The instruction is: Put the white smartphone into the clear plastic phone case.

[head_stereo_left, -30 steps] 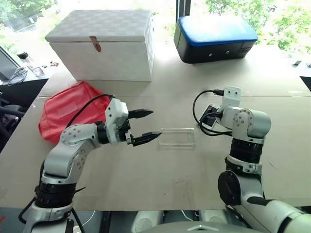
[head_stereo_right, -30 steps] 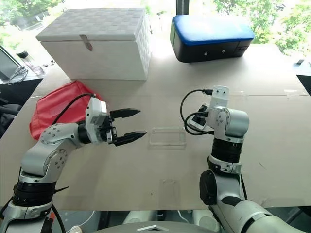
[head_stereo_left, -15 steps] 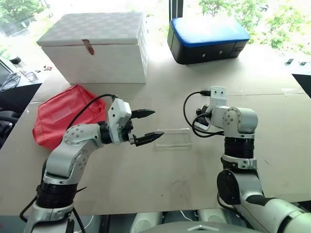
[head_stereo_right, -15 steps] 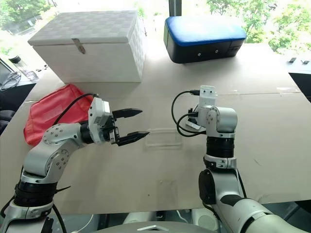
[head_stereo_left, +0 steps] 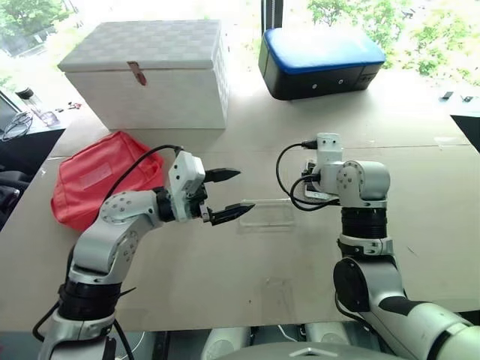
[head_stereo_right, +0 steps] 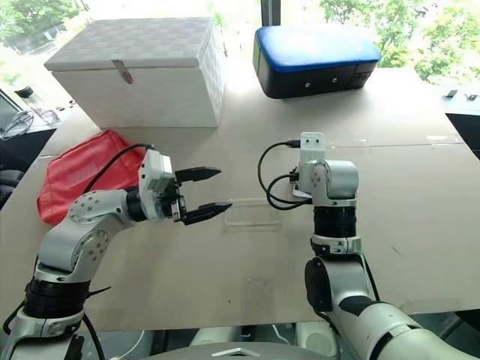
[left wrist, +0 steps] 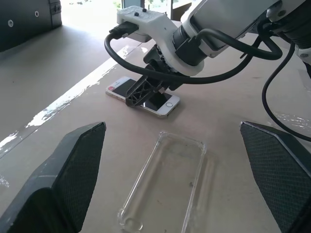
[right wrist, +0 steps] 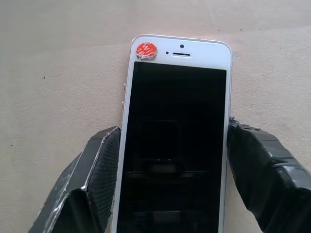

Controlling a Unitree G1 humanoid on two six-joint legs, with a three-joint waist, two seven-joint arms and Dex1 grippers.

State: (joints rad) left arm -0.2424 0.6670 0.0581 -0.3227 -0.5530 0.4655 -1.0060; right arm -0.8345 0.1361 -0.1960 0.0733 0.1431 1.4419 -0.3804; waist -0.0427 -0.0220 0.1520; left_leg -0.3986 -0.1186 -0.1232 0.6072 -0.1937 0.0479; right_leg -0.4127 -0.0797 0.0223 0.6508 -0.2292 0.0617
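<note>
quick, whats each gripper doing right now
left gripper: open, empty, by the clear case.
right gripper: fingers on both sides of the white phone, closing.

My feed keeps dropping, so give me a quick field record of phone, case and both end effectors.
phone: white smartphone flat on the table, screen up
case: clear plastic phone case empty, lying beside the phone, apart from it
right end effector: fingers along both long edges of the phone, not lifted
left end effector: open, hovering by the case, holding nothing

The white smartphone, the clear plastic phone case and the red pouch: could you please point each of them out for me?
white smartphone (right wrist: pixel 176 141): right wrist view, middle of its dark screen.
clear plastic phone case (left wrist: pixel 165 184): left wrist view, middle of its transparent back.
red pouch (head_stereo_left: pixel 94 176): left eye view, middle of its fabric.
</note>
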